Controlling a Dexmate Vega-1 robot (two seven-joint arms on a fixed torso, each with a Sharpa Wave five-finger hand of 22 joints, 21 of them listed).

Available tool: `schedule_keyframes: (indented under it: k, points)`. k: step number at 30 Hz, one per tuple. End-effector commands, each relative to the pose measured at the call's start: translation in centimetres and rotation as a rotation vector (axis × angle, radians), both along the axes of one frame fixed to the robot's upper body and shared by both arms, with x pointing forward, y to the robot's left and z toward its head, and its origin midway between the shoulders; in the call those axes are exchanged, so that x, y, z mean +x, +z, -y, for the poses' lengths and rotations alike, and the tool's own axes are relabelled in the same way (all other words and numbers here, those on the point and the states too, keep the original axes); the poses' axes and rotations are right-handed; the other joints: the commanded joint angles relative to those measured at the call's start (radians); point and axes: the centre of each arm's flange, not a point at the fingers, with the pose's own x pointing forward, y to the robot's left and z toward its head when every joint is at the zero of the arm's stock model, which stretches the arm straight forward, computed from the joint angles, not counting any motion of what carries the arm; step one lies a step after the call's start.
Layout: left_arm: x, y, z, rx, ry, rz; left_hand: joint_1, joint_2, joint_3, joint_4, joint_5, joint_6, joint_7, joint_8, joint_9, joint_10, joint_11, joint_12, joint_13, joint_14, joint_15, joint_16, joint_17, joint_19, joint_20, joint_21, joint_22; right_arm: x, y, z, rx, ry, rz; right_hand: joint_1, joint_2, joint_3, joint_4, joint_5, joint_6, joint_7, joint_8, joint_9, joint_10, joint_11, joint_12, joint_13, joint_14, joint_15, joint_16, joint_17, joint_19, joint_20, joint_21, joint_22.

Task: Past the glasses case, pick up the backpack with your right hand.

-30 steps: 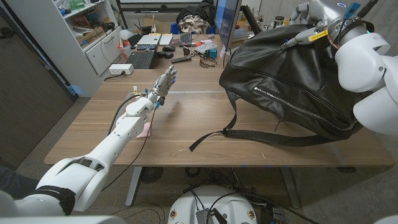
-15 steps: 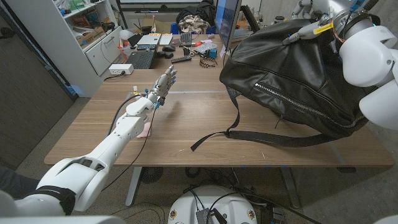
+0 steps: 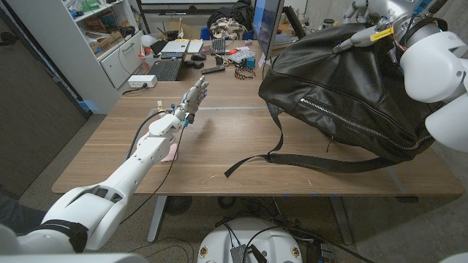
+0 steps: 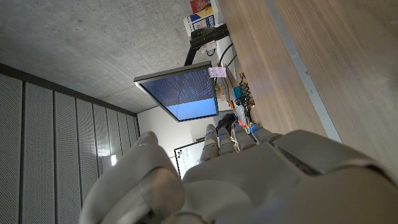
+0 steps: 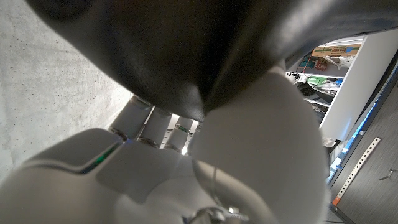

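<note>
At two o'clock on the table, the black backpack is being gripped at its top by the right hand, while the left hand is being held spread at ten o'clock.

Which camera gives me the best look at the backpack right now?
The head view: it shows the whole black backpack on the table, with its zipper and its strap trailing toward the near edge. The right wrist view shows just dark leather pressed close above the right hand. The left wrist view looks along the table instead.
</note>
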Motion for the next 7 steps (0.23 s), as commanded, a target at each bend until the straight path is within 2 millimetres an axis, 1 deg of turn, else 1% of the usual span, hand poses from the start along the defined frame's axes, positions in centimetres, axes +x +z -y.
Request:
schedule_keyframes:
  k: [1, 7]
  points:
    - [0.07, 0.20, 0.25, 0.012, 0.001, -0.006, 0.004, 0.010, -0.004, 0.001, 0.001, 0.007, 0.000, 0.001, 0.005, 0.004, -0.002, 0.005, 0.005, -0.005, -0.001, 0.005, 0.003, -0.008, -0.005, 0.007, 0.006, 0.03, -0.31, 0.11, 0.004, 0.004, 0.010, 0.358, 0.365, -0.003, -0.001, 0.006, -0.002, -0.002, 0.008, 0.000, 0.002, -0.003, 0.003, 0.003, 0.010, -0.099, 0.007, -0.002, -0.009, -0.093, 0.010, 0.001]
    - [0.20, 0.36, 0.53, 0.016, -0.002, -0.003, 0.004, 0.010, -0.005, 0.000, 0.000, 0.007, 0.000, 0.000, 0.005, 0.004, -0.001, 0.005, 0.005, -0.004, -0.001, 0.005, 0.003, -0.008, -0.004, 0.007, 0.006, 0.19, -0.35, 0.19, 0.004, 0.003, 0.003, 0.359, 0.366, -0.002, -0.001, 0.006, -0.001, -0.001, 0.010, 0.001, 0.001, -0.003, 0.002, 0.003, 0.012, -0.099, 0.012, 0.000, -0.011, -0.093, 0.013, 0.000]
